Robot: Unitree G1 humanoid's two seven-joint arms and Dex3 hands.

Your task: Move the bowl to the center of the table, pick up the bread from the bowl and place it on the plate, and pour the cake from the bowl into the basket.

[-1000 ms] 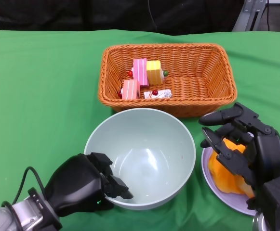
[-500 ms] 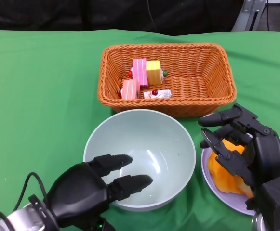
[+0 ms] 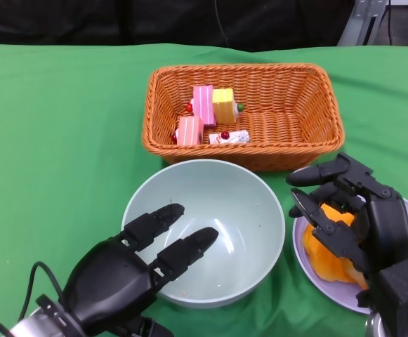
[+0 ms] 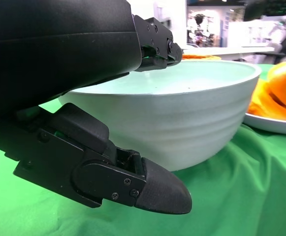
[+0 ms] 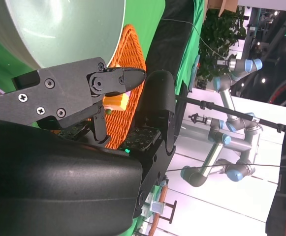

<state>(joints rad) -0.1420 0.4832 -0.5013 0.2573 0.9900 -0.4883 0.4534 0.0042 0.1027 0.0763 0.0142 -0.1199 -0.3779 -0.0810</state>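
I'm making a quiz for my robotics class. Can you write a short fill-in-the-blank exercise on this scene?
1. The cake pieces lie in the ____.
2. The bread rests on the ____.
3. The bowl holds ____.
4. The left hand holds its fingers over the bowl's ____.

Missing words: basket; plate; nothing; rim

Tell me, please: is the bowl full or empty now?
Empty. The head view shows the bowl with a bare pale-green inside; the cake pieces lie in the basket.
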